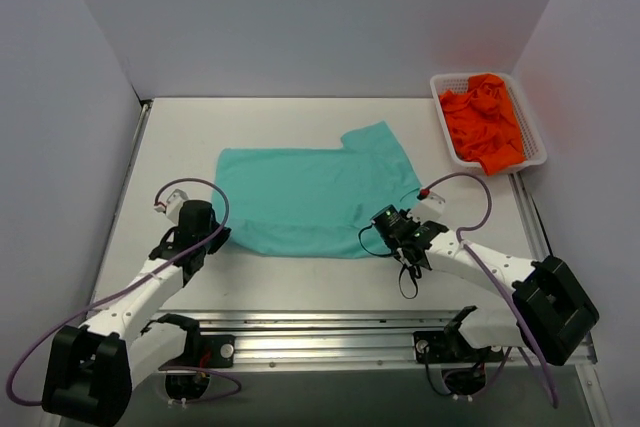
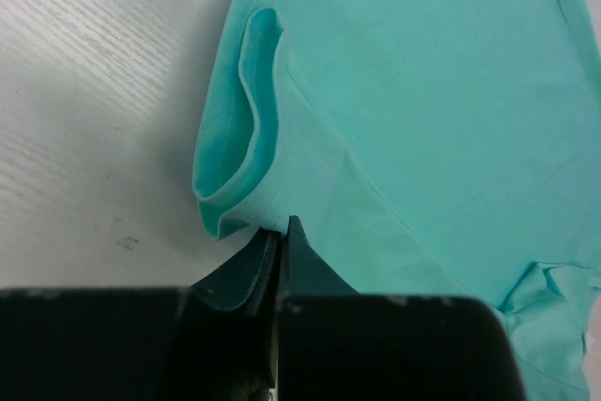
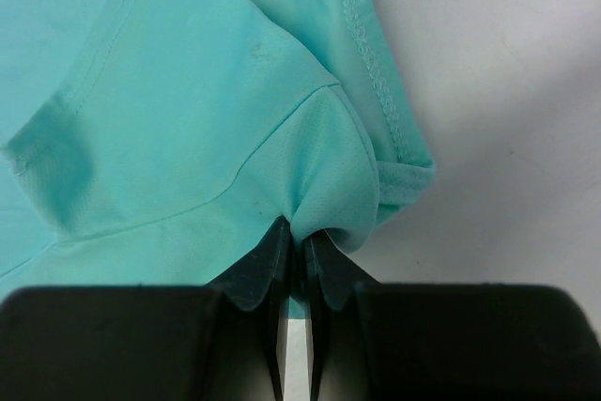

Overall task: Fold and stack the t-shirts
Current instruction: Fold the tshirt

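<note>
Looks mid-fold on teal tee (image 1: pixel 300 202): L gripper (image 2: pixel 282 237) & R gripper (image 3: pixel 299 243) jaws both pinch its near corners. Next I'd draw both back toward me, then let go.

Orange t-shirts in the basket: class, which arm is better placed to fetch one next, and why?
Probably the right. The basket of orange t-shirts sits at the far right, nearer the right gripper; the left gripper would have to cross the teal t-shirt. Both pinch its near edge.
</note>
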Robot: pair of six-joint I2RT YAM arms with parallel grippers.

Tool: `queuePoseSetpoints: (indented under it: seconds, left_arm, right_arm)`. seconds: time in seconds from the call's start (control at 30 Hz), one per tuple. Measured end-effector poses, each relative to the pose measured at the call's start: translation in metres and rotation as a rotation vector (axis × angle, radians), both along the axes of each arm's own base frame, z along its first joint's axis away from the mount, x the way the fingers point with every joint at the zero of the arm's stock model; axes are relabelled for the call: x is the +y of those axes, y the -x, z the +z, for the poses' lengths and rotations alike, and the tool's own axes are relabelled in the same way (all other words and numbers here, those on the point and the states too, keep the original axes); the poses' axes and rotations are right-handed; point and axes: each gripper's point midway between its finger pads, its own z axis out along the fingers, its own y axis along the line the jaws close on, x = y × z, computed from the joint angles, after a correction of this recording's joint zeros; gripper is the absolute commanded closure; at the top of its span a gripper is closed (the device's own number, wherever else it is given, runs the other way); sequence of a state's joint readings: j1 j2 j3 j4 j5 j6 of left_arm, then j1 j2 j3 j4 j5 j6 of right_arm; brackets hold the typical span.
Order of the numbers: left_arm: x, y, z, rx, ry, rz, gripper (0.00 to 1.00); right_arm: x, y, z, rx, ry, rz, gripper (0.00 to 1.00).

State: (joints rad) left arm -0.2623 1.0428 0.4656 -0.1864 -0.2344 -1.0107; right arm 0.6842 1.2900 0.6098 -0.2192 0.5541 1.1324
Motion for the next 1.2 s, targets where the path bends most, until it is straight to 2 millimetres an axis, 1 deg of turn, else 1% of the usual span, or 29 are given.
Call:
queuePoseSetpoints:
  seconds: [0.2, 0.3, 0.4, 0.43, 0.47, 0.5, 0.53, 0.57, 0.6, 0.67, 0.7, 0.77, 0.83, 0.93, 1.0, 1.1, 1.2]
  left_arm:
    - [0.002, 0.016, 0.014, -0.030, 0.004, -0.001, 0.98]
    - [0.003, 0.025, 0.013, -0.021, 0.006, 0.000, 0.98]
    - [0.003, 0.031, 0.012, -0.014, 0.007, 0.001, 0.98]
    - [0.004, 0.033, 0.011, -0.009, 0.007, 0.000, 0.95]
    - [0.004, 0.034, 0.011, -0.006, 0.006, 0.000, 0.82]
    - [0.004, 0.036, 0.011, -0.003, 0.004, -0.001, 0.74]
    - [0.005, 0.037, 0.011, -0.002, 0.006, 0.001, 0.64]
    - [0.005, 0.038, 0.012, -0.002, 0.005, 0.000, 0.42]
    - [0.006, 0.040, 0.012, -0.002, 0.003, -0.001, 0.32]
    - [0.007, 0.042, 0.014, -0.005, 0.004, 0.005, 0.15]
    - [0.008, 0.043, 0.015, -0.007, 0.003, 0.007, 0.02]
    - [0.009, 0.045, 0.019, -0.009, -0.001, 0.011, 0.06]
    - [0.011, 0.044, 0.027, -0.026, -0.008, 0.017, 0.06]
    - [0.012, 0.037, 0.045, -0.059, -0.014, 0.022, 0.06]
    - [0.012, 0.027, 0.060, -0.086, -0.022, 0.024, 0.06]
    - [0.009, 0.010, 0.076, -0.116, -0.034, 0.022, 0.06]
    - [0.005, -0.011, 0.088, -0.137, -0.050, 0.013, 0.06]
  right_arm:
    - [0.004, 0.016, 0.013, -0.024, -0.035, 0.011, 1.00]
    - [0.006, 0.023, 0.021, -0.041, -0.051, 0.014, 1.00]
    - [0.005, 0.028, 0.023, -0.043, -0.050, 0.010, 1.00]
    - [0.005, 0.030, 0.023, -0.042, -0.048, 0.008, 0.91]
    - [0.003, 0.032, 0.023, -0.040, -0.044, 0.003, 0.57]
    - [0.003, 0.033, 0.024, -0.042, -0.050, -0.006, 0.39]
    - [0.001, 0.034, 0.024, -0.043, -0.045, -0.011, 0.24]
    - [-0.001, 0.035, 0.025, -0.043, -0.045, -0.020, 0.09]
    - [-0.003, 0.036, 0.026, -0.048, -0.044, -0.028, 0.04]
    - [-0.007, 0.038, 0.029, -0.055, -0.037, -0.033, 0.02]
    - [-0.009, 0.039, 0.031, -0.059, -0.037, -0.039, 0.02]
    - [-0.013, 0.040, 0.035, -0.071, -0.034, -0.050, 0.02]
    - [-0.016, 0.040, 0.041, -0.080, -0.025, -0.057, 0.02]
    - [-0.016, 0.034, 0.059, -0.120, -0.021, -0.063, 0.02]
    - [-0.013, 0.026, 0.074, -0.156, -0.024, -0.066, 0.02]
    - [-0.005, 0.009, 0.097, -0.211, -0.007, -0.055, 0.02]
    - [0.012, -0.012, 0.111, -0.254, 0.011, -0.018, 0.01]
